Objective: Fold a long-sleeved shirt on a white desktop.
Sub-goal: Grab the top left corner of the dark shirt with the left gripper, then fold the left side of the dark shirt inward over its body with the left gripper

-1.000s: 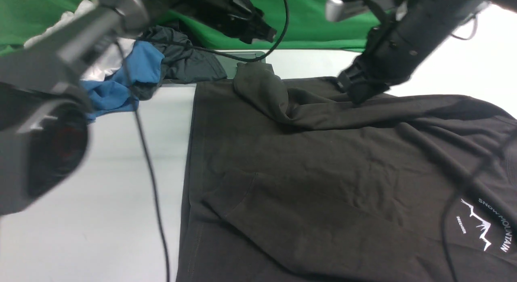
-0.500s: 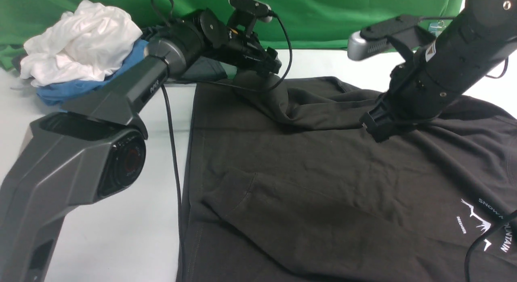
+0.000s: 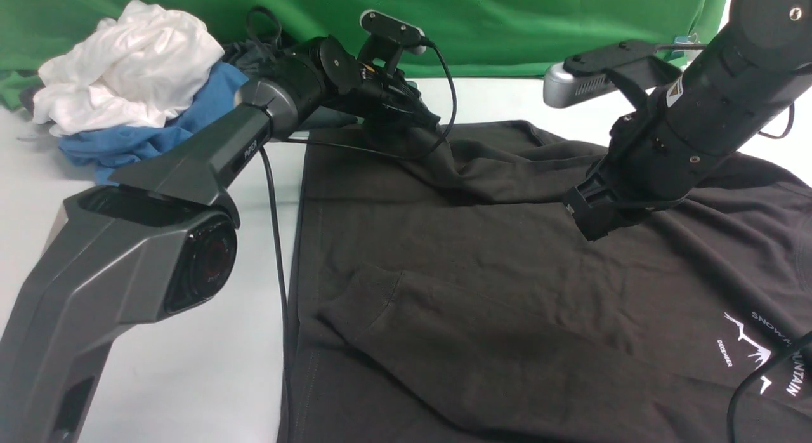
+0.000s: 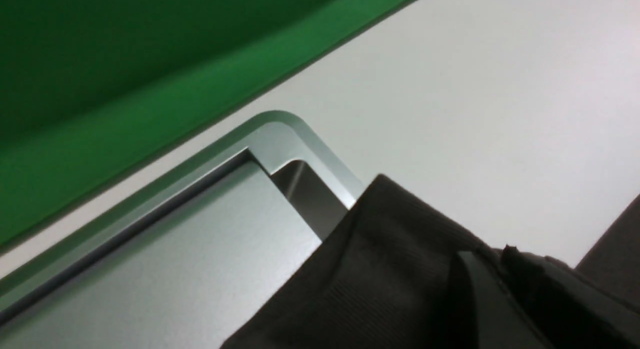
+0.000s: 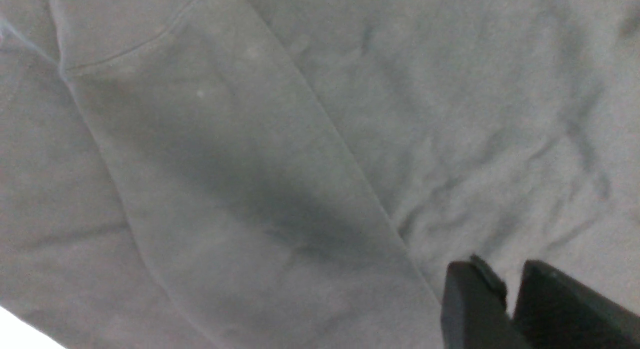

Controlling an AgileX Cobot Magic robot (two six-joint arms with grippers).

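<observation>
- A heap of white cloth (image 3: 127, 68) lies over blue cloth (image 3: 146, 141) at ten o'clock on the table (image 3: 158, 341), in front of the green backdrop (image 3: 507, 24).
- The left gripper (image 3: 415, 122) reaches out to twelve o'clock, its fingers pressed together on the end of the shirt's sleeve. In the left wrist view the ribbed cuff (image 4: 380, 259) lies over a corner of a metal-rimmed panel (image 4: 280, 134).
- The shirt (image 3: 482, 290) lies spread over the middle and right of the table, from six round to three o'clock. Its sleeve runs as a raised ridge between the two grippers.
- The right gripper (image 3: 587, 224) is at two o'clock, its fingers (image 5: 470, 309) drawn nearly together above the shirt and holding nothing.
- A white mountain logo (image 3: 758, 354) shows on the shirt at four o'clock.
</observation>
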